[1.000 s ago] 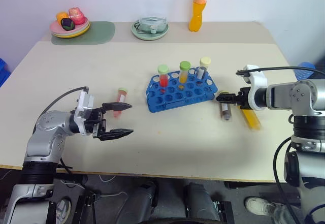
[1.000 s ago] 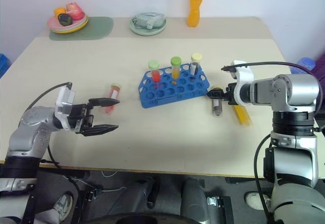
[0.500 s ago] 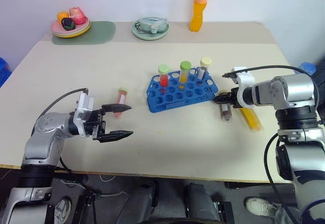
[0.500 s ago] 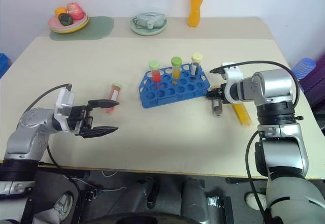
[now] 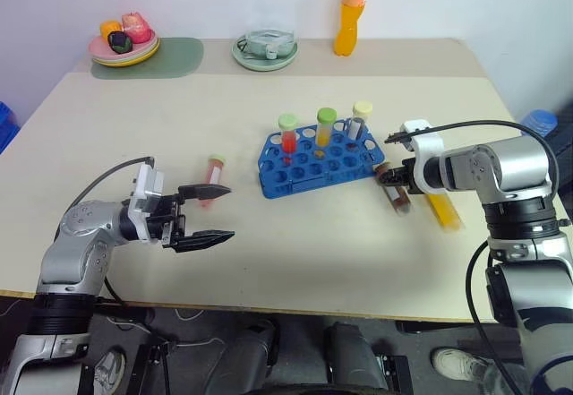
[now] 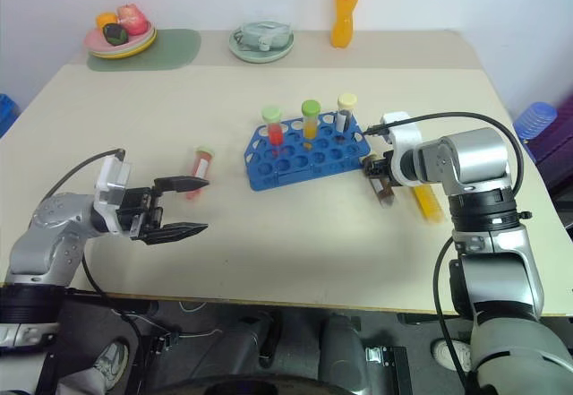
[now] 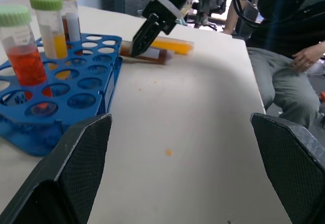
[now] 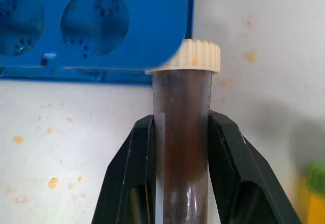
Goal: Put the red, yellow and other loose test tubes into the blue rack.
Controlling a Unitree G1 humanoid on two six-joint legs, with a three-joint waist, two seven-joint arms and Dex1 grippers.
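Observation:
The blue rack [image 5: 304, 180] stands mid-table with three capped tubes upright in its back row. My right gripper [image 5: 387, 176] is shut on a dark brown test tube [image 8: 181, 107] with a cream cap, low over the table just right of the rack. A yellow test tube [image 5: 442, 209] lies on the table beside it. The pinkish-red test tube [image 5: 212, 178] lies left of the rack. My left gripper [image 5: 224, 212] hovers open just in front of it, fingers pointing toward the rack, holding nothing.
An orange drink bottle [image 5: 350, 12] stands at the table's far edge, beside a green-rimmed plate [image 5: 264, 53] and a plate of toy fruit [image 5: 124, 46] on a green mat [image 5: 157, 58]. A seated person [image 7: 287, 76] is beyond the table's right side.
My right gripper's fingers have closed on the dark brown tube, which now sits slightly slanted. The left gripper has stayed where it was, open.

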